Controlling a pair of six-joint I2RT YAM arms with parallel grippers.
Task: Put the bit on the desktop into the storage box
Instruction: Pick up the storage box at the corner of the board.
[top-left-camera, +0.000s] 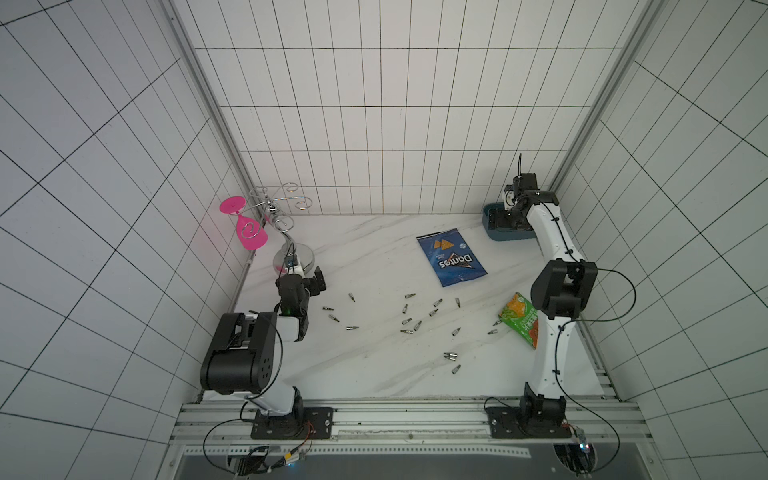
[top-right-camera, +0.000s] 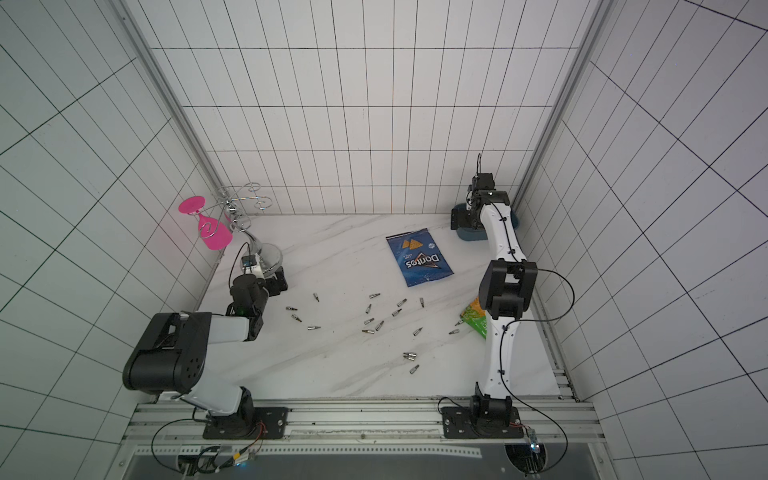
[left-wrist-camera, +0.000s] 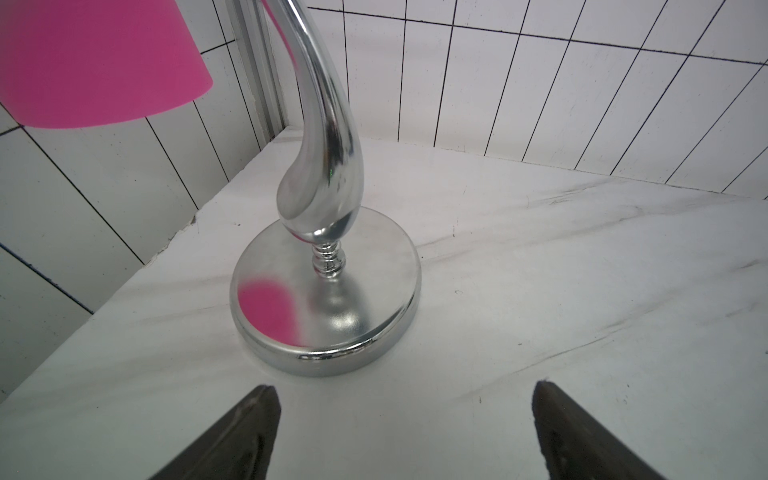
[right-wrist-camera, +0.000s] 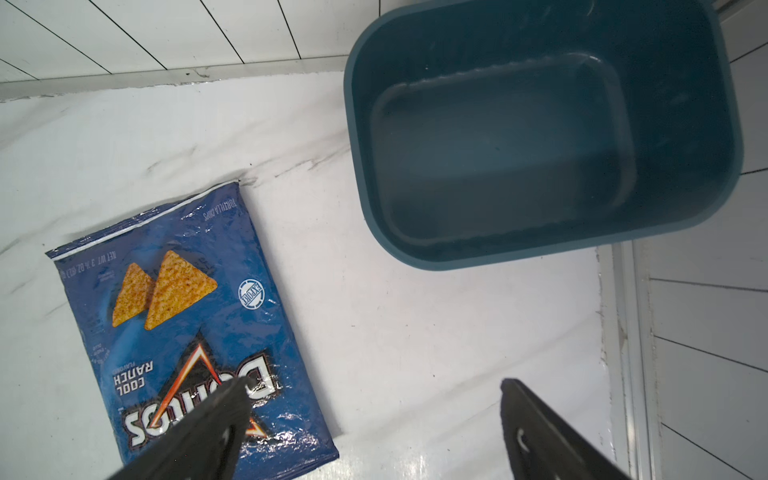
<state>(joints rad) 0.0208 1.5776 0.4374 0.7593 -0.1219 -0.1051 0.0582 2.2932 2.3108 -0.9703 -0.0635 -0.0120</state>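
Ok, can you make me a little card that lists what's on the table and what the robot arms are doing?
bits: many small metal ones, scattered on the desktop, none held
storage box: far right corner, looks empty
left end effector: open, empty, facing the chrome rack
right end effector: open, empty, near the storage box
snack bags: blue Doritos bag lying flat; green bag at the right edge
pink glass: hanging upside down on the chrome rack

Left arm (top-left-camera: 241, 353) is folded low around 8 o'clock, left gripper (left-wrist-camera: 405, 390) with jaws spread wide. Right arm (top-left-camera: 548, 237) is stretched way out toward 1 o'clock, right gripper (right-wrist-camera: 374, 381) spread apart too.
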